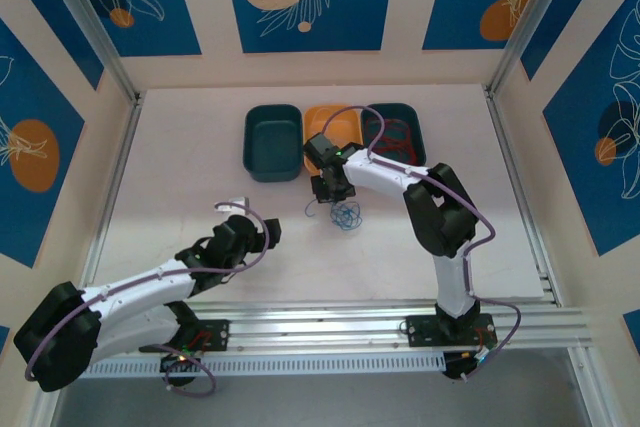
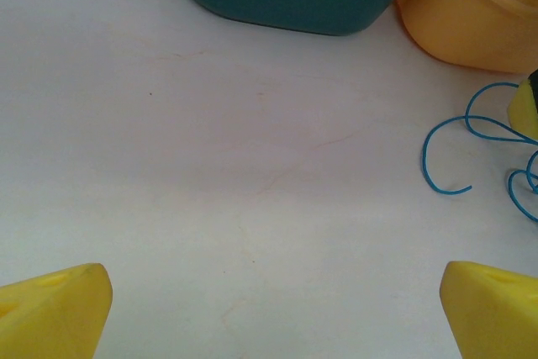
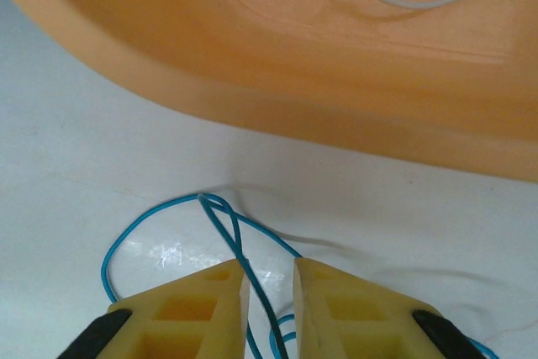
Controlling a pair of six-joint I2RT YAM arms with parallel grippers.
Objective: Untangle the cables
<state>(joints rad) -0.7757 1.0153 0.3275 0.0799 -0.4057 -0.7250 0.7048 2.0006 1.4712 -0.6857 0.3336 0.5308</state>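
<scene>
white table [image 1: 190, 147] spreading out on every side of the right gripper [image 1: 325, 197], evenly lit. beyond it the back wall [image 1: 405, 7]: cream bands, blue panels, white leaves, orange circles. same pattern either side, metal posts [image 1: 90, 22] in the corners.

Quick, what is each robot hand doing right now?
Left gripper: open, holding nothing.
Right gripper: jaws nearly shut around the blue cable; whether they pinch it cannot be told.

3 bins are set in 1 row at the far side of the table [image 1: 180, 197]: left bin [image 1: 250, 142], middle bin [image 1: 327, 121], right bin [image 1: 418, 127]. 1 cable [image 3: 412, 4] is laid in the middle bin; a loose cable [image 1: 346, 213] is spread on the table just before it.
</scene>
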